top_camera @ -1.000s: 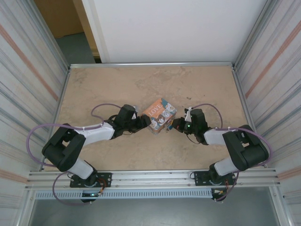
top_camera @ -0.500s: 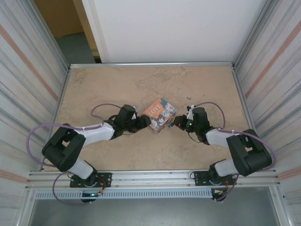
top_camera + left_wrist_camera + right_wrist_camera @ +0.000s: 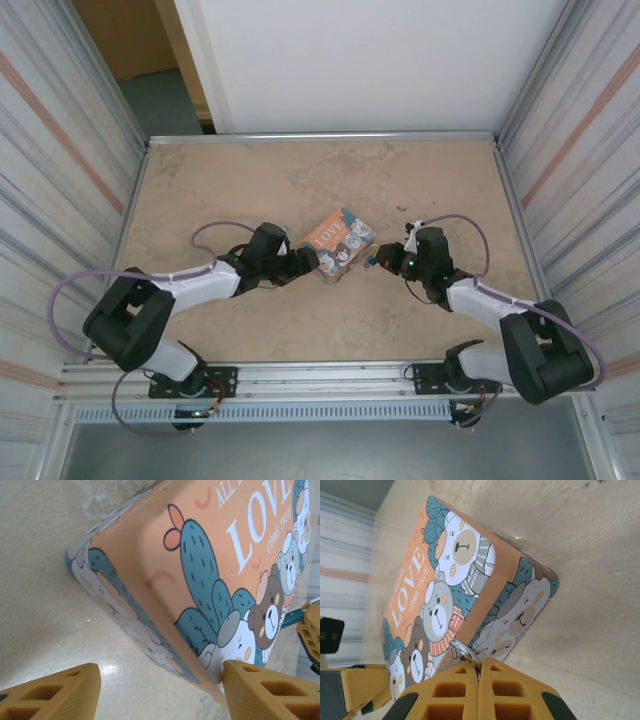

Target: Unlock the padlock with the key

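Your right tool (image 3: 479, 672) is clenched on a metal ring (image 3: 462, 652) that touches the edge of the box (image 3: 445, 580); whether it belongs to key or padlock, you cannot tell. Your left tool (image 3: 160, 690) stands spread wide at the opposite corner, low over the tabletop (image 3: 250, 180).

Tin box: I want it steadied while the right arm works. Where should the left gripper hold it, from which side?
Probably low across two opposite flat side walls, from the left, opposite the right gripper shut on the metal ring. The tin box lies flat, lid up; its rounded corners would likely slip from the left gripper.
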